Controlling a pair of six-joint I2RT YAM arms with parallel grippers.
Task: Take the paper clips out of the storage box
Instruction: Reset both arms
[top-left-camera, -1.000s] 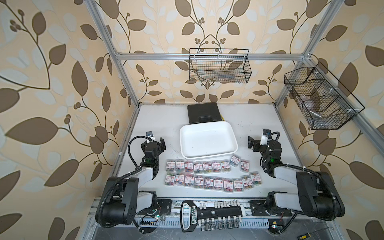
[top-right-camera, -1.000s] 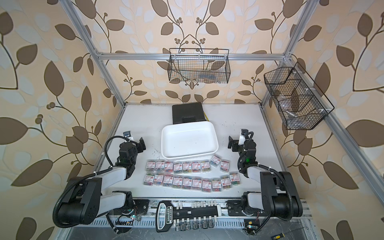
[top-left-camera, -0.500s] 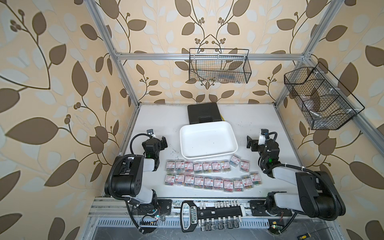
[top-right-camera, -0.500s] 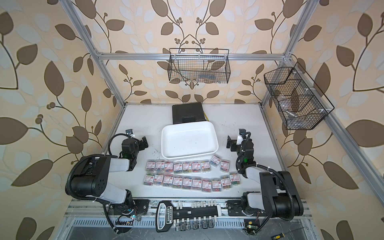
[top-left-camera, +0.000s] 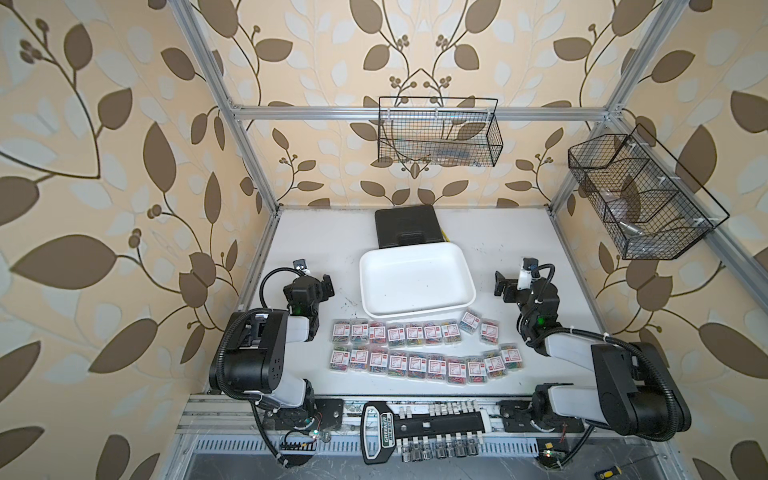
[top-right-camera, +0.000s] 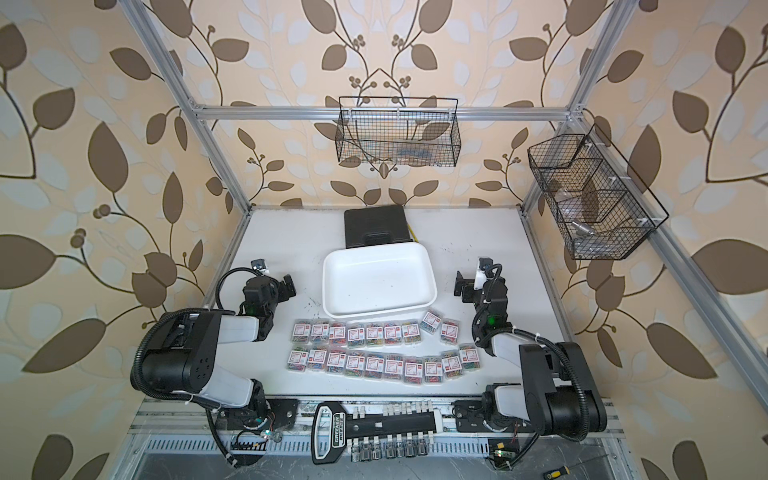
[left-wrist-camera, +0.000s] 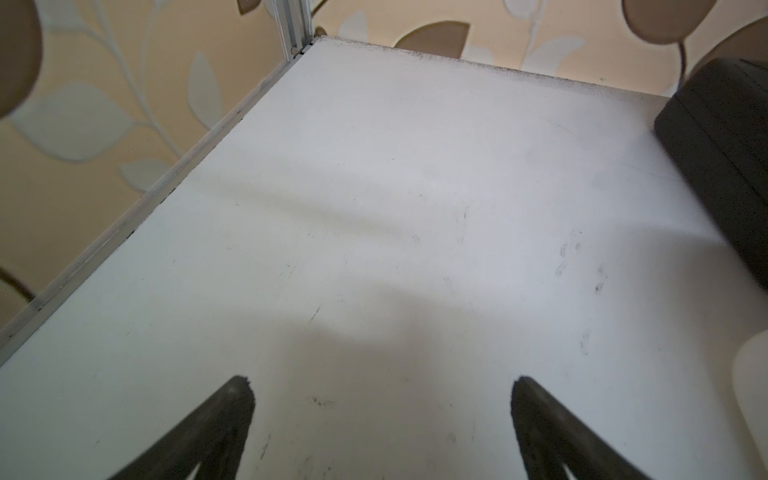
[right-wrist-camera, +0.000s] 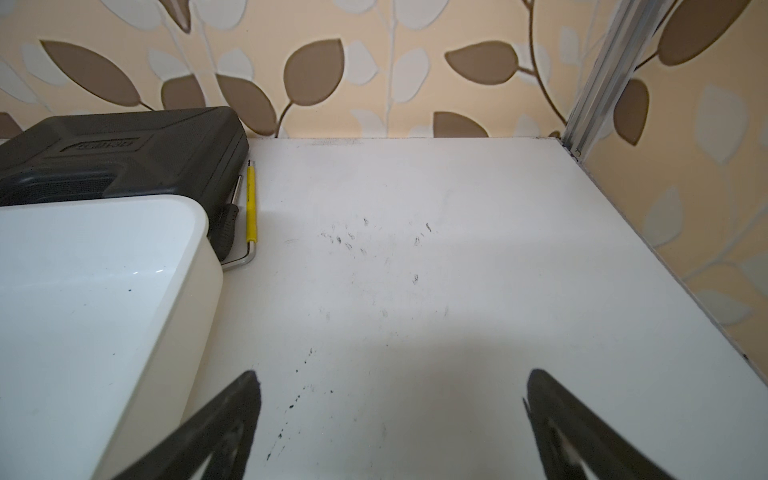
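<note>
In both top views the white storage box (top-left-camera: 415, 282) stands empty, with the paper clips (top-left-camera: 414, 333) lined up in two rows on the table (top-left-camera: 498, 232) just beside its robot-facing wall. The left gripper (top-left-camera: 323, 286) and right gripper (top-left-camera: 504, 286) flank the box, apart from it. The left wrist view shows its jaws spread wide over bare table, holding nothing. The right wrist view shows equally wide, empty jaws beside the box's wall, and a black case (right-wrist-camera: 124, 153) behind the box

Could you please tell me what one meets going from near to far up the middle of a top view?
black socket rail → paper clips → storage box → black case → wire basket
</note>
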